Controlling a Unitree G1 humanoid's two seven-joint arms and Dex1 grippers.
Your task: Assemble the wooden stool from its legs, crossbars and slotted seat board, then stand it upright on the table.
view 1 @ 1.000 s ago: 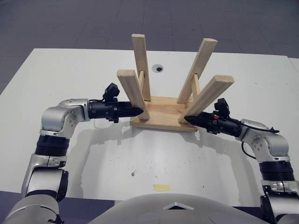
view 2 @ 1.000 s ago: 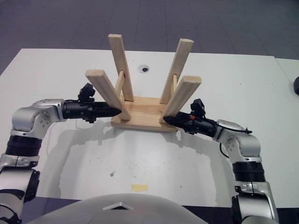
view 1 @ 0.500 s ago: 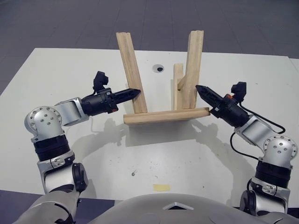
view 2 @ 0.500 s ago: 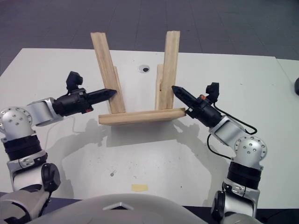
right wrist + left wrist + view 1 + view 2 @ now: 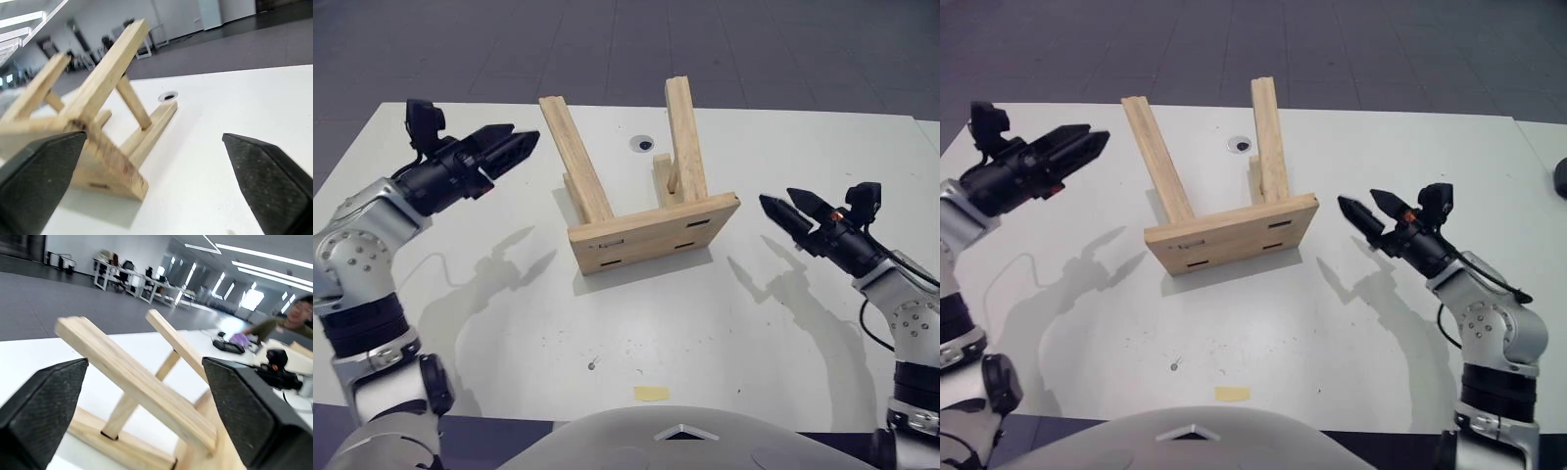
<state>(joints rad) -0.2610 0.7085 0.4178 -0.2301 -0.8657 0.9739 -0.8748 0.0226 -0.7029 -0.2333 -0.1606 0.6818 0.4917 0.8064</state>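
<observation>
The white table carries the stool, already put together but lying on its side at the middle of the table, not yet upright. Its seat board stands on one long edge with the slotted face turned to the robot. The board's long axis runs across the robot from left to right, the right end slanted a little farther off. The legs point away from the robot toward the far edge, with a short crossbar between them.

The left gripper hangs raised above the table to the left of the stool, near the far end of the left leg, its jaws apart and holding nothing. The right gripper sits to the right, level with the right end of the seat board and just beside it, jaws likewise apart and empty.

By my reading the right arm is the nearer one to the board. The stool lies between the two grippers, so each can close in along the board's long axis and tip the legs down.
</observation>
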